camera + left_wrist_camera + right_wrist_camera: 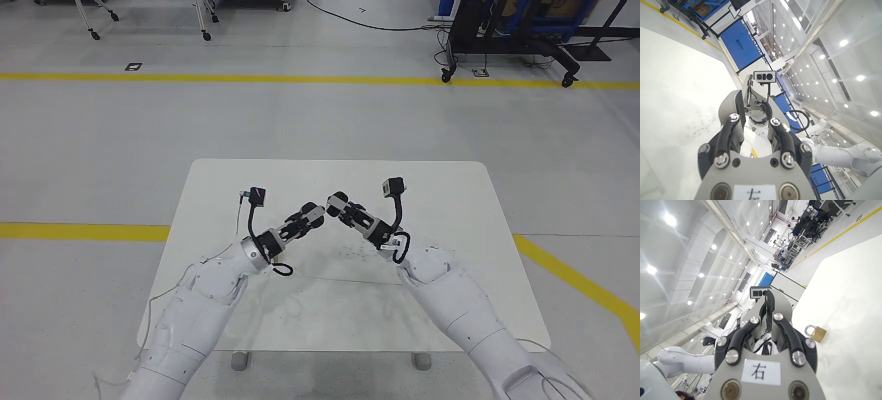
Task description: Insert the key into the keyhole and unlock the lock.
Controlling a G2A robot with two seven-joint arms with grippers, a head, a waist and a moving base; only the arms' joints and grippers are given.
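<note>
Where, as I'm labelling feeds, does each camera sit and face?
Top view: above the arms, looking down at the table; left gripper and right gripper face each other mid-table.
Left wrist view: on that wrist, facing the right gripper past its own open fingers.
Right wrist view: facing the left arm past its shut fingers, padlock on the table.
All three share the table.

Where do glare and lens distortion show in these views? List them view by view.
Left wrist view: the table is washed out to near white, and straight building lines bow. Right wrist view: ceiling lamps throw star-shaped flares; the shackle of the padlock glints. Top view: even light, no flares.
</note>
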